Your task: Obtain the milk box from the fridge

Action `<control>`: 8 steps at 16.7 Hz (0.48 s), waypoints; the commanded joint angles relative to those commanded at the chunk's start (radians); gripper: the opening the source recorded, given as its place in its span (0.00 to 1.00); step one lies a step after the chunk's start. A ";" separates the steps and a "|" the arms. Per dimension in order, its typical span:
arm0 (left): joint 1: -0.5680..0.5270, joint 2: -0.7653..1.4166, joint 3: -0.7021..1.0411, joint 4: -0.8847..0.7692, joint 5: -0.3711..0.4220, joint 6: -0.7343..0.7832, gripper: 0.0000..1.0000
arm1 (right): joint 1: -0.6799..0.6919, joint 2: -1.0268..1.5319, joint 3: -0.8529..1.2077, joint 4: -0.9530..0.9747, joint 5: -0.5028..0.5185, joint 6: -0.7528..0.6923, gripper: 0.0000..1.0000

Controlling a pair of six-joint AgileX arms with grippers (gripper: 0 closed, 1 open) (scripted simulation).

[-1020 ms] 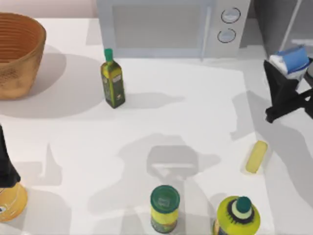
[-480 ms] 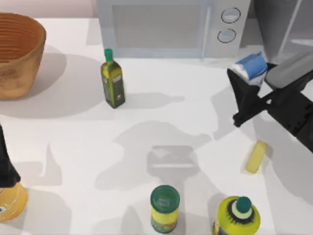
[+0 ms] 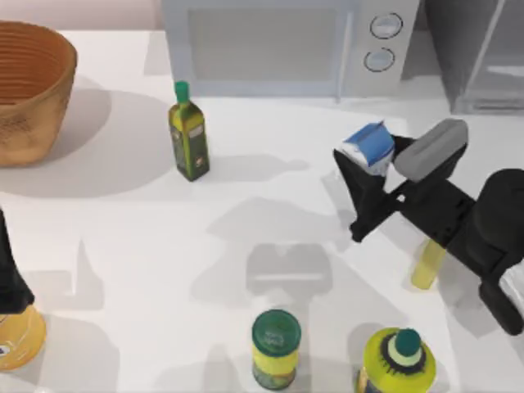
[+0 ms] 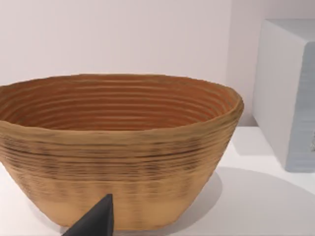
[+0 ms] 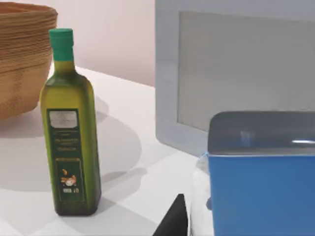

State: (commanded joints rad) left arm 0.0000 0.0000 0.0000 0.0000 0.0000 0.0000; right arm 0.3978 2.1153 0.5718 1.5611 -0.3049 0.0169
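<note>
R gripper [image 3: 360, 184] fingers clamp the milk box [image 3: 370, 148], held above table at 3 o'clock, out of the fridge [image 3: 479, 49] at 1 o'clock. L arm parked at 8 o'clock.

Right tool [image 3: 366, 182] grips the milk box [image 3: 370, 148] above the worktop [image 3: 270, 213], in front of the microwave [image 3: 291, 45]. The fridge [image 3: 479, 53] stands at back right, and a yellow bar [image 3: 428, 266] lies beneath the arm.
</note>
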 joint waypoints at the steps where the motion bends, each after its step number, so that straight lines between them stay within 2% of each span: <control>1: 0.000 0.000 0.000 0.000 0.000 0.000 1.00 | 0.007 0.034 0.008 0.024 -0.006 0.001 0.00; 8: 0.000 0.000 0.000 0.000 0.000 0.000 1.00 | 0.021 0.102 0.024 0.069 -0.017 0.002 0.00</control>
State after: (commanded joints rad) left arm 0.0000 0.0000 0.0000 0.0000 0.0000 0.0000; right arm 0.4192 2.2169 0.5957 1.6305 -0.3216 0.0187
